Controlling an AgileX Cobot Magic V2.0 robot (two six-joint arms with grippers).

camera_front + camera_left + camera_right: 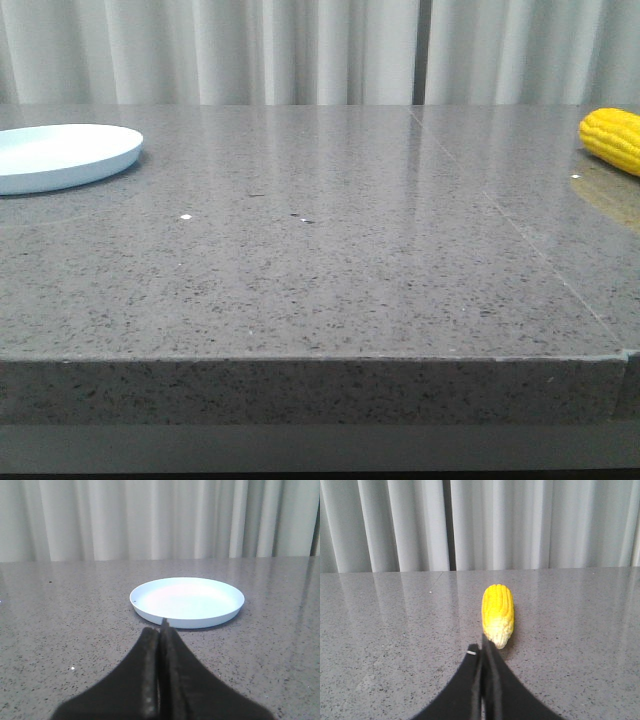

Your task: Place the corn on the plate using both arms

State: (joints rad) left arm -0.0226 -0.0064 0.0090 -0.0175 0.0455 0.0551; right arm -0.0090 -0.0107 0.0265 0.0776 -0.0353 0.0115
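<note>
The yellow corn (612, 138) lies on the grey table at the far right edge of the front view. In the right wrist view the corn (498, 614) lies lengthwise just beyond my right gripper (482, 647), its paler tip toward the fingers. The right gripper is shut and empty. The pale blue-white plate (60, 156) sits empty at the far left of the table. In the left wrist view the plate (187, 601) is just ahead of my left gripper (161, 630), which is shut and empty. Neither gripper shows in the front view.
The grey speckled stone table (320, 260) has a seam line running on its right side (520, 240) and a front edge (310, 358). White curtains (300, 50) hang behind the table.
</note>
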